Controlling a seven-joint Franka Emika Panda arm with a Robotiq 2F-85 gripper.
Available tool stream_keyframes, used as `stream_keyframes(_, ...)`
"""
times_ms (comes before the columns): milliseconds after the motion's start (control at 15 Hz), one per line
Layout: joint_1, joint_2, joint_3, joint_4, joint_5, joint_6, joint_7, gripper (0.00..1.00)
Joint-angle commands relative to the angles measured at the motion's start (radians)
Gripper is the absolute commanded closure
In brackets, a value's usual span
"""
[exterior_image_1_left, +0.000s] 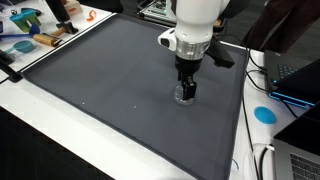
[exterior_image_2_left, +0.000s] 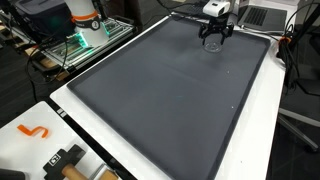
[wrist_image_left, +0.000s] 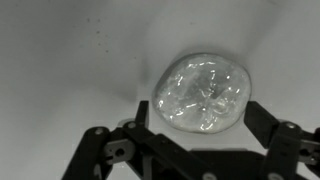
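Note:
A clear, crumpled plastic cup-like thing lies on the dark grey mat, seen from above in the wrist view. My gripper is open, its two black fingers standing either side of the clear thing's near edge, with small gaps showing. In both exterior views the gripper hangs straight down over the mat, low, around the clear thing. The arm hides only part of that thing in the exterior view from across the mat.
The big dark mat covers a white table. Tools and coloured items lie at one corner, a blue disc and a laptop at the side. An orange hook and a hammer-like tool lie near the table edge.

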Motion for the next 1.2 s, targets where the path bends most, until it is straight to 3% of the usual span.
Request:
stream_keyframes(0,-0.008,-0.002,0.008,-0.016,0.007,0.019,0.015,0.05)
stream_keyframes(400,-0.011,0.014,0.013,-0.002,0.011,0.031,0.008,0.04)
stream_keyframes(667,-0.013,0.022,0.015,0.006,0.012,0.041,0.003,0.14)
stream_keyframes(1000,-0.014,0.043,0.017,0.020,0.015,0.068,-0.003,0.16)
stream_keyframes(1133,-0.017,0.054,0.020,0.027,0.019,0.072,-0.008,0.22)
